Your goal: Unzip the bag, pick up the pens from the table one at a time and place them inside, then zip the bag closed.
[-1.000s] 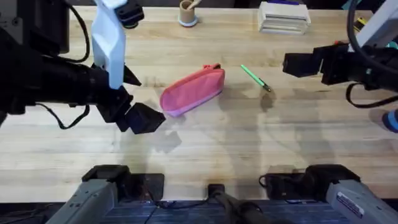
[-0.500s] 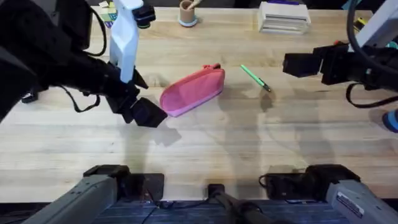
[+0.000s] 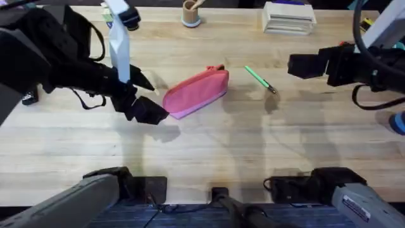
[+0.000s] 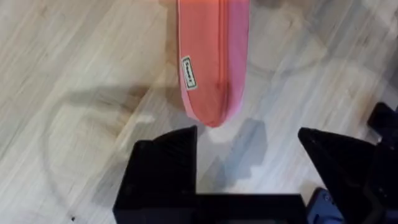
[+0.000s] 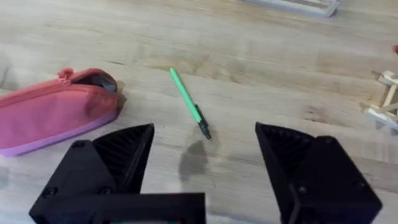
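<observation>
The pink-red bag (image 3: 196,92) lies slanted on the table (image 3: 209,152), zipper seam facing up. My left gripper (image 3: 152,97) is open just short of the bag's near-left end. In the left wrist view that bag (image 4: 212,59) end sits just beyond the gap between the black fingers (image 4: 165,168), apart from them. The green pen (image 3: 259,79) lies right of the bag. My right gripper (image 3: 296,65) hovers open to the pen's right. In the right wrist view the pen (image 5: 188,101) and bag (image 5: 56,112) lie ahead of it, with a dark gap at the bag's end near the pen.
A wooden cup (image 3: 191,12) and a stack of white boxes (image 3: 288,18) stand at the back edge. A blue object (image 3: 398,123) sits at the right edge, and a small wooden frame (image 5: 387,99) lies right of the pen. Bare wood stretches in front of the bag.
My left arm has swung in toward the bag, bringing its open gripper close to the bag's near-left end. The right arm, the bag and the pen have not moved.
</observation>
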